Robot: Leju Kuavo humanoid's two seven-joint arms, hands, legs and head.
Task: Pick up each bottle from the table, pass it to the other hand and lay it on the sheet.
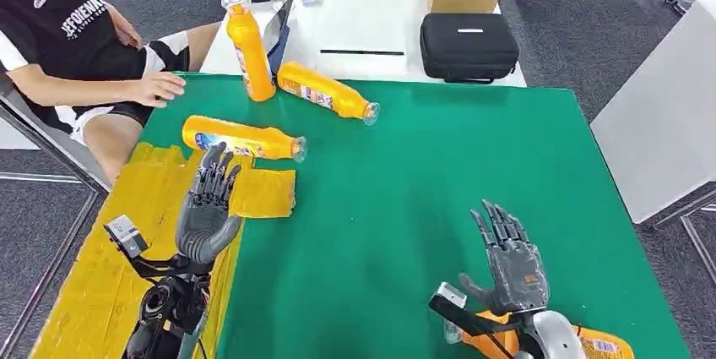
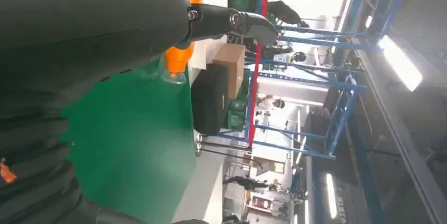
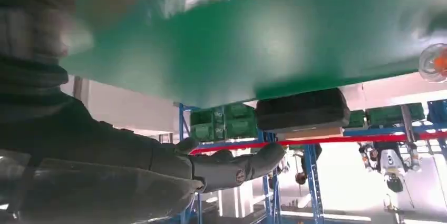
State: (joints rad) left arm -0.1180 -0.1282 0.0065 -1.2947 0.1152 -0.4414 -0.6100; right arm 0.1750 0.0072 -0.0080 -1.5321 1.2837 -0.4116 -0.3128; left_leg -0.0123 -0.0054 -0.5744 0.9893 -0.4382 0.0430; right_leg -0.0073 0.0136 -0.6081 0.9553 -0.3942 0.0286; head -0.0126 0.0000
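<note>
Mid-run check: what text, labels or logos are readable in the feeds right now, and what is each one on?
"JEFOENIX", roughly; tilted white print, partly cut off, on the person's black shirt.
Labels on the lying bottle, the second lying bottle and the upright bottle: too small to read.
Label on the bottle under the right arm: blurred.
Black case badge: unreadable.

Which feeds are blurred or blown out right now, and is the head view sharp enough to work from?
Head view: sharp, evenly lit, slight wide-angle bend at the edges. Left wrist view: ceiling lights glare, the background is washed out, the left hand looms dark. Right wrist view: motion-smeared green table, overexposed behind the shelving.
</note>
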